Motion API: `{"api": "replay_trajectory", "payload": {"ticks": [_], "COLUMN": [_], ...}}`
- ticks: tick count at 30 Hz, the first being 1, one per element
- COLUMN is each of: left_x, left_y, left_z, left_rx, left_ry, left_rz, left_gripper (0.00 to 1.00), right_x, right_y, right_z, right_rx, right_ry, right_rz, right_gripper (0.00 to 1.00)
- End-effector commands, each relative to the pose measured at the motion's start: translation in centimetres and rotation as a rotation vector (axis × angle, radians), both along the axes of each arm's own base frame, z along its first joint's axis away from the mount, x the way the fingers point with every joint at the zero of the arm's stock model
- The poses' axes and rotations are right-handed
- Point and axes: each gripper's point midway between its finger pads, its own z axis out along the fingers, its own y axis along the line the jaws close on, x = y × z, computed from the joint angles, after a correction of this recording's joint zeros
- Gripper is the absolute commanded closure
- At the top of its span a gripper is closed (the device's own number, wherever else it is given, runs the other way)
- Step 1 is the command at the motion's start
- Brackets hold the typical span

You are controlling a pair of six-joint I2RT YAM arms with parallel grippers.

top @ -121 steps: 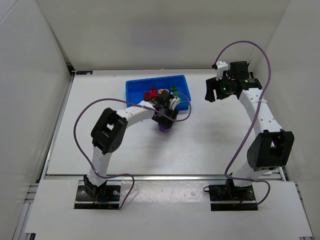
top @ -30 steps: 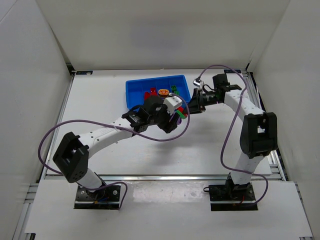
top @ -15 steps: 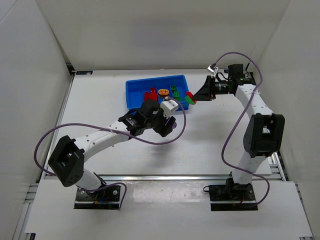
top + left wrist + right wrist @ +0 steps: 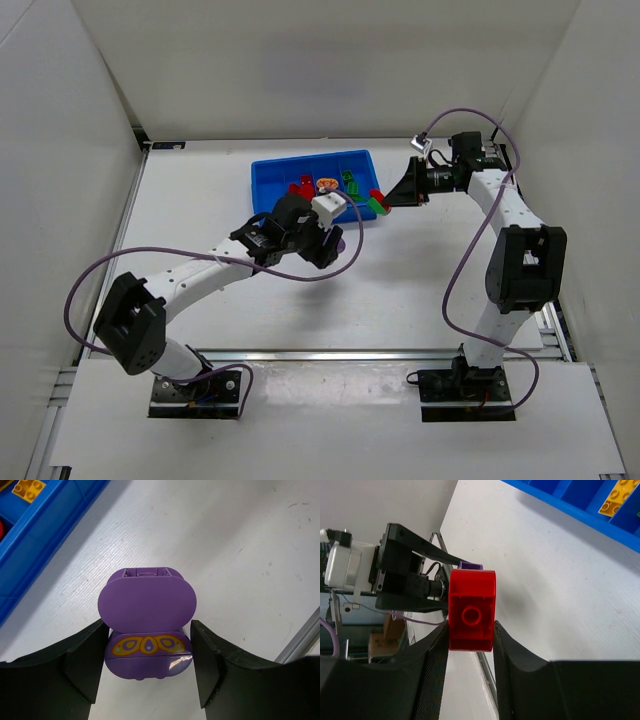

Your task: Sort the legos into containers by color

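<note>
My left gripper (image 4: 147, 630) is shut on a purple oval lego (image 4: 146, 600) with a yellow butterfly print, held above the white table. From above, that gripper (image 4: 338, 238) hangs just in front of the blue tray of containers (image 4: 268, 176). My right gripper (image 4: 471, 630) is shut on a red lego (image 4: 472, 605), seen from its hollow underside. In the top view this red lego (image 4: 377, 194) sits at the tray's right end, with a green bit (image 4: 381, 208) beside it. Red (image 4: 299, 188), orange (image 4: 326, 184) and green legos (image 4: 349, 181) lie in the containers.
The tray's blue wall (image 4: 45, 535) crosses the left wrist view's top left, a yellow brick (image 4: 28, 488) inside it. The right wrist view shows the tray (image 4: 555, 500) at top right and the left arm's wrist (image 4: 395, 575) beyond the red lego. White walls enclose the table.
The right gripper has drawn back from the left gripper toward the tray's right end, carrying the red lego. The left gripper has shifted left along the tray's near edge with the purple lego.
</note>
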Motion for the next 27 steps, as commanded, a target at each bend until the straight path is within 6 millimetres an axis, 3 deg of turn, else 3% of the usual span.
{"api": "replay_trajectory", "payload": {"ticks": [1,11,14,20,23,24,27], "left_x": [-0.4,-0.5,-1.9,-3.4,-3.7,-4.1,-1.8], "left_y": [0.5,1.1,1.3,3.0,3.1,2.7,2.9], "left_z": [2.1,0.8,-1.2,-4.8,-6.0,-6.0,-4.4], "left_rx": [-0.066,-0.068,-0.054,0.031,0.053,0.024,-0.084], "left_ry": [0.001,0.082,0.210,0.377,0.480,0.533,0.553], "left_rz": [0.019,0.046,0.027,-0.001,-0.030,-0.053,0.021], "left_gripper": [0.82,0.81,0.72,0.65,0.53,0.38,0.18], "right_x": [-0.8,-1.1,-1.2,-2.1,-2.8,-3.1,-3.5], "right_y": [-0.1,-0.1,-0.2,-0.1,0.2,0.2,0.3], "right_z": [0.6,0.9,0.9,1.4,1.9,2.1,2.0], "right_rx": [-0.001,-0.004,-0.012,0.013,0.063,0.079,0.088], "right_ry": [-0.030,-0.031,-0.061,-0.047,-0.008,-0.001,0.013], "right_rz": [0.010,0.009,0.016,0.029,0.044,0.051,0.054], "right_gripper": [1.00,1.00,1.00,1.00,1.00,1.00,1.00]}}
